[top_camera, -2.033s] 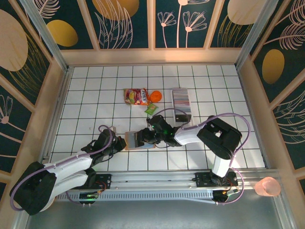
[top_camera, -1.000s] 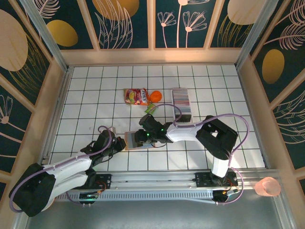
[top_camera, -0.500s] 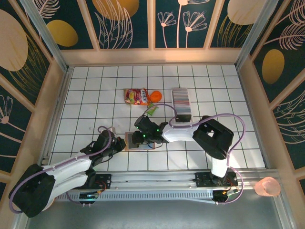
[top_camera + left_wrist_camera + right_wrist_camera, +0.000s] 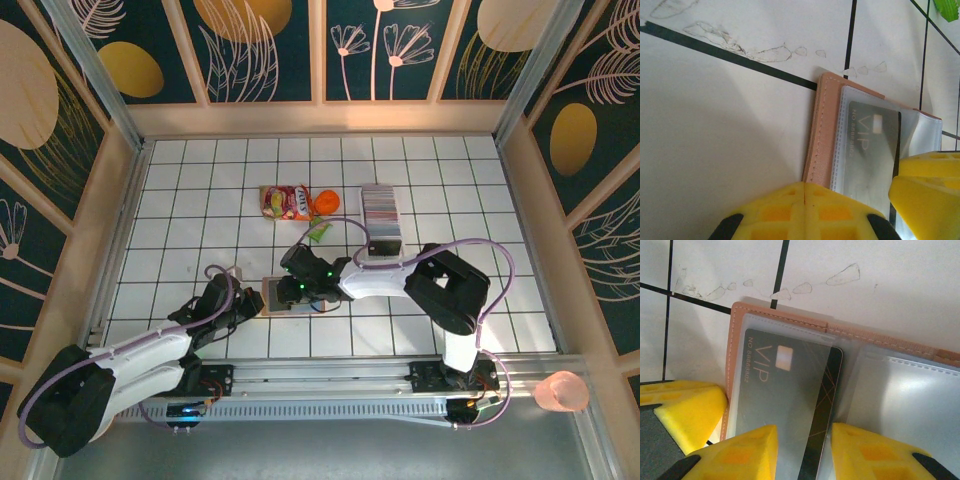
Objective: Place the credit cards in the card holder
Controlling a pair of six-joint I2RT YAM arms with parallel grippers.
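Holder (image 4: 790, 320): open flat on the tiled table (image 4: 180, 200), low centre of the top view, clear sleeves up.
VIP card (image 4: 785, 390): dark grey, lying in the left sleeve.
Right gripper (image 4: 805, 440): jaws apart, one yellow finger on each side of the card's right edge.
Left gripper (image 4: 805, 195): fingers pressed together, tips at the holder's pink left edge.
Card row (image 4: 380, 208): striped, up and right of the holder, well apart.
Packets (image 4: 285, 202): above the holder.

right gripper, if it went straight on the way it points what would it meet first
Most likely the VIP card in the card holder, straight ahead of the right gripper with its jaws parted; depth is unclear.
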